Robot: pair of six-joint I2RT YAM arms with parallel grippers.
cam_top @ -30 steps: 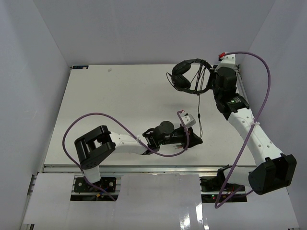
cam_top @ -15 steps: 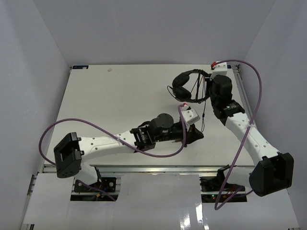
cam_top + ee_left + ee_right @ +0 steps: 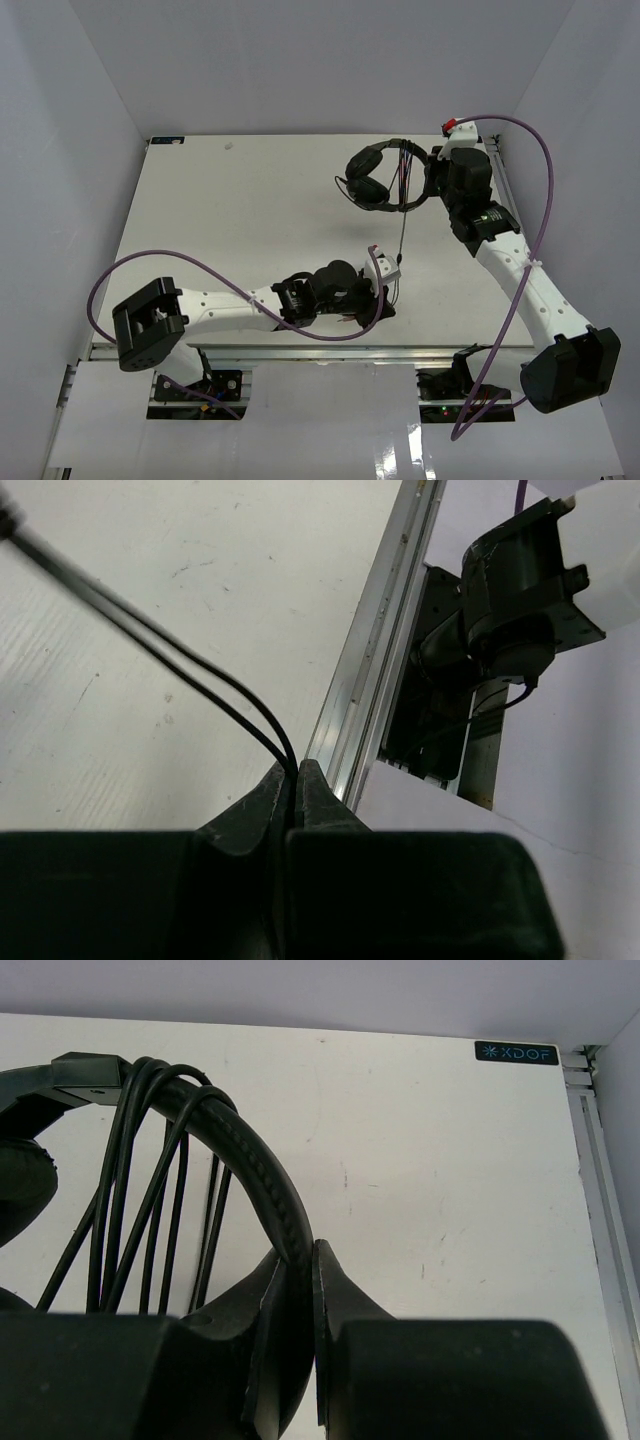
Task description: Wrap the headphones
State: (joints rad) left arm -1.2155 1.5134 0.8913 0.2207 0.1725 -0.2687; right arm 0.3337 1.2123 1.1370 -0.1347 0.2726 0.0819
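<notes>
Headphones [image 3: 368, 185] hang near the counter's far-right corner, right gripper [image 3: 297, 1260] clamped on the headband [image 3: 245, 1160] that carries several cord loops, left gripper [image 3: 293, 775] pinching the cord [image 3: 190, 665] by the near edge; mid-wrap, next likely another loop over the headband.

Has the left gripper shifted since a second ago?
Yes. In the top view the left gripper, shut on the cord, has drawn back toward the table's near edge rail and slightly left.
</notes>
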